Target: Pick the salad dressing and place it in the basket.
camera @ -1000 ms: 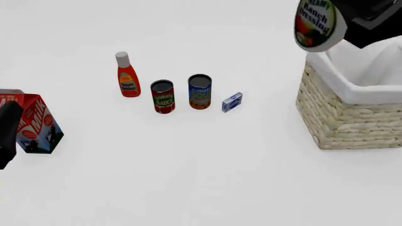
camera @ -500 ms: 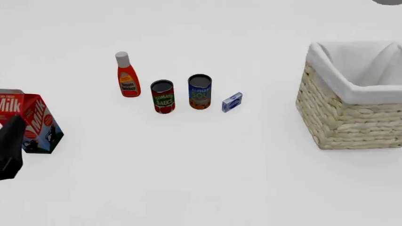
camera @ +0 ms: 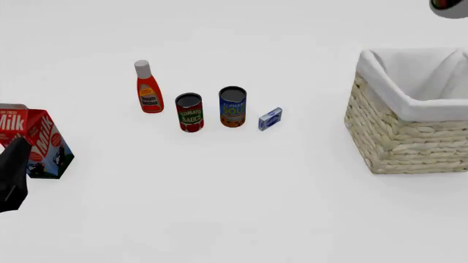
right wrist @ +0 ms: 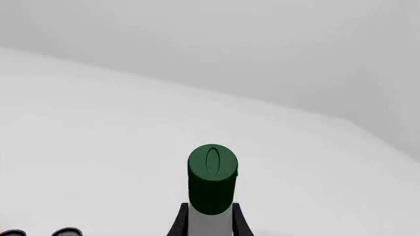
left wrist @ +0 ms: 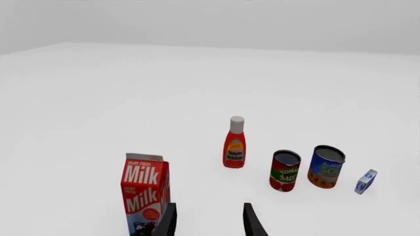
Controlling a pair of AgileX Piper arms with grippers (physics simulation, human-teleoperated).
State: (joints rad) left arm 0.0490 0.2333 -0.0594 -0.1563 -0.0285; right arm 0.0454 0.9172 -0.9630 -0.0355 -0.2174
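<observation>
In the right wrist view my right gripper (right wrist: 208, 219) is shut on the salad dressing (right wrist: 211, 177). Its dark green cap and white neck stand between the two fingers. In the front view only a small rounded part of the bottle (camera: 449, 6) shows at the top right edge, high above the basket (camera: 406, 137). The basket is woven wicker with a white liner and stands at the right. The right gripper itself is out of the front view. My left gripper (left wrist: 208, 221) is open and empty, low at the left beside the milk carton (camera: 40, 142).
A red-orange ketchup bottle (camera: 148, 87), a tomato sauce can (camera: 190, 112), a blue soup can (camera: 232, 107) and a small blue box (camera: 270, 118) stand in a row mid-table. The left arm (camera: 13, 175) is dark at the left edge.
The right gripper lifted the salad dressing up and right, out of the front view; now only a sliver shows at the top right corner. The left arm moved slightly.
</observation>
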